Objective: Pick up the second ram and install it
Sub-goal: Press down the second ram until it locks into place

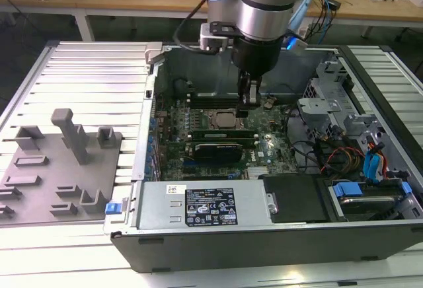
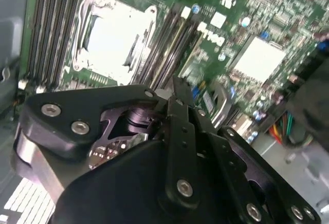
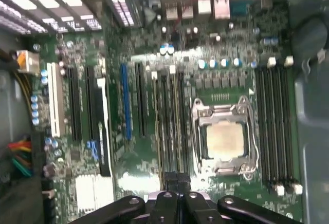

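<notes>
Reaching arm: the silver and black arm comes down from above into the open computer case, with its gripper low over the motherboard, right by the CPU socket.
Gripper state: in both wrist views the gripper has its two black fingers pressed together, and nothing is visible between them.
Gripper place: in the first wrist view the tips hang over the bank of memory slots just beside the CPU socket, on the side toward the blue slot.
Second ram: in the exterior view the second ram, a long green stick, stands on edge in that bank, just beside the socket and running along it; whether the tips touch it I cannot tell.
Socket: in the second wrist view the CPU socket shows a pale square chip in a metal frame.
Other slots: another bank of black slots lies on the socket's opposite side.
Black card: a wider black card lies just past the ram, farther from the socket.
Heat sink: a pale finned block sits well apart from the socket, beyond the long expansion slots.
Grey tray: a grey fixture tray lies outside the case, well away from the socket, on the exterior view's left.
</notes>
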Tool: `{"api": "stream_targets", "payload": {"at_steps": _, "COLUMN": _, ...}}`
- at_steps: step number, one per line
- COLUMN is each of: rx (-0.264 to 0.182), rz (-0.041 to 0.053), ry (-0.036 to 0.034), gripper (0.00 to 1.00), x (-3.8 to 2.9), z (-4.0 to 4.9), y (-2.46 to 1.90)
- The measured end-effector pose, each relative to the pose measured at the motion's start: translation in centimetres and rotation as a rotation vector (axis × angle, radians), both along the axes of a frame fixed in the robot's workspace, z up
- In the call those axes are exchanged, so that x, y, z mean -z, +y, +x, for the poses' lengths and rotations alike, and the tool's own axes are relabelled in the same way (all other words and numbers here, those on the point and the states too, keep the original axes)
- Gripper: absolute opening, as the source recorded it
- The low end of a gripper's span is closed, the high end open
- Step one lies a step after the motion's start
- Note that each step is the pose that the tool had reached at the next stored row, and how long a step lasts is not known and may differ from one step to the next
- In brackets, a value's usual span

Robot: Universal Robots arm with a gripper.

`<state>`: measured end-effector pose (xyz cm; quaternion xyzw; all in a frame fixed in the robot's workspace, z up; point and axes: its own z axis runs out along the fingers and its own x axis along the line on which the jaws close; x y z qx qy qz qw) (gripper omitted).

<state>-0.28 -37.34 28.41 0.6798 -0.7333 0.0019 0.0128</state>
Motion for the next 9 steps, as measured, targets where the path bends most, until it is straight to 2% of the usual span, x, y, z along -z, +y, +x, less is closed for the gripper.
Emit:
{"api": "stream_targets", "payload": {"at_steps": 2, "rx": 0.0, "rz": 0.0, "ry": 0.0005, "gripper": 0.11, "x": 0.44, "z": 0.54, "y": 0.0}}
{"api": "stream_targets", "payload": {"at_steps": 3, "rx": 0.0, "rz": 0.0001, "ry": 0.001, "gripper": 0.11, "x": 0.82, "z": 1.25, "y": 0.0}}
{"api": "stream_targets", "payload": {"at_steps": 4, "rx": 0.0, "rz": 0.0001, "ry": 0.0012, "gripper": 0.11, "x": 1.47, "z": 1.99, "y": 0.03}}
{"api": "stream_targets", "payload": {"at_steps": 5, "rx": 0.0, "rz": 0.0001, "ry": 0.0013, "gripper": 0.11, "x": 2.03, "z": 2.19, "y": 0.05}}
{"api": "stream_targets", "payload": {"at_steps": 8, "rx": 0.0, "rz": 0.0, "ry": 0.0013, "gripper": 0.11, "x": 3.12, "z": 2.23, "y": 0.16}}
{"api": "stream_targets", "payload": {"at_steps": 9, "rx": -0.001, "rz": 0.0035, "ry": 0.0012, "gripper": 0.11, "x": 3.68, "z": 2.23, "y": 0.27}}
